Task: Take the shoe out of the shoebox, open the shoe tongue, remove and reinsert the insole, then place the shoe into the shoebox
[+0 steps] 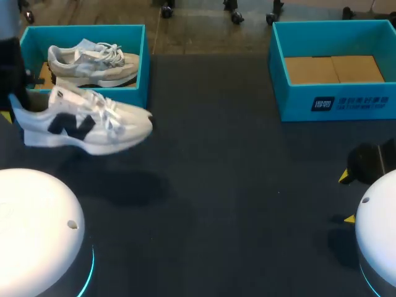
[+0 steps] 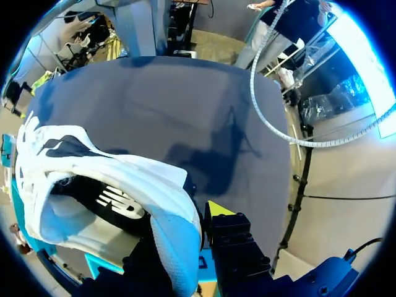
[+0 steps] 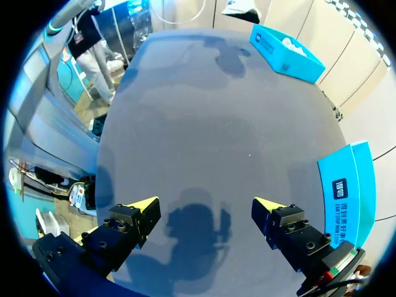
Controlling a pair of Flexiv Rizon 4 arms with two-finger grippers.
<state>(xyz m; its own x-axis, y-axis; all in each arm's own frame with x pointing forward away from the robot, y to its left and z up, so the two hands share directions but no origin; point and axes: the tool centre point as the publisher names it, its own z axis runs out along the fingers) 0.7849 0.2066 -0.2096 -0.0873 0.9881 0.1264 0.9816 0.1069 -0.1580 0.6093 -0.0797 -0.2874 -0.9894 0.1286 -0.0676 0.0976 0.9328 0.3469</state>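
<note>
**A:** Head view first: where is the shoe [image 1: 86,120]?

**B:** Off the table [image 1: 216,185], hanging just in front of the left box [image 1: 143,62], toe toward the middle. A second shoe [image 1: 93,62] lies inside that box.

**A:** Who holds it?

**B:** The left pincer [image 2: 179,247], clamped on the heel; its wrist view shows the heel fabric pinched between the fingers. The right pincer [image 3: 207,213] hangs over bare table, fingers wide apart, holding nothing.

**A:** Which step, then?

**B:** Taking-out looks done, I'd say; the tongue seems unopened. Next, the shoe wants steadying mid-table so the right pincer can reach across and lift the tongue.

**A:** And the right box [image 1: 334,102]?

**B:** Well apart from the shoe, only its cardboard floor showing.
</note>
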